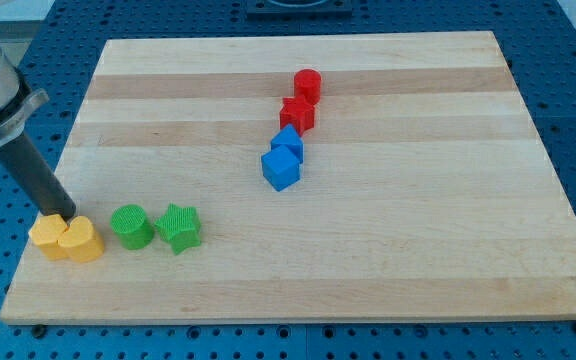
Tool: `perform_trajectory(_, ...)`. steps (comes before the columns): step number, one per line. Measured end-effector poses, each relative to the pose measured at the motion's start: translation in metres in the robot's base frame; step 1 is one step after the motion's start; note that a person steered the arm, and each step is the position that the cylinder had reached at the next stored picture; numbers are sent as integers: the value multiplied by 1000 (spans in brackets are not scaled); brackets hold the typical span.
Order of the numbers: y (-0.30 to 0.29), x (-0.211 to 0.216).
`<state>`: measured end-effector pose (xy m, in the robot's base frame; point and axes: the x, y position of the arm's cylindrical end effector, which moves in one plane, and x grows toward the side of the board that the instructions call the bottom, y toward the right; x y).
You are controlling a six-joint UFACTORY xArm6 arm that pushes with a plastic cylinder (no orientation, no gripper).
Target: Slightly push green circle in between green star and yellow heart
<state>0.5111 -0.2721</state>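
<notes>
The green circle [130, 226] sits near the board's bottom left, between the green star [179, 228] on its right and the yellow heart [82, 240] on its left. A small gap shows on each side of the circle. A second yellow block [48, 238] touches the heart's left side; its shape is unclear. My tip [63, 216] stands just above the two yellow blocks, touching or nearly touching them, to the left of the green circle. The rod slants up to the view's top left.
A red cylinder [307, 84] and a red block [297, 113] stand above centre, with two blue blocks [287, 143] [280, 170] just below them in a diagonal line. The wooden board [418, 250] ends close to the yellow blocks' left.
</notes>
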Motion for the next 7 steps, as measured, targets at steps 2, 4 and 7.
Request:
perform_trajectory(2,0,-4)
perform_trajectory(4,-33,-50)
perform_trajectory(7,80,-93)
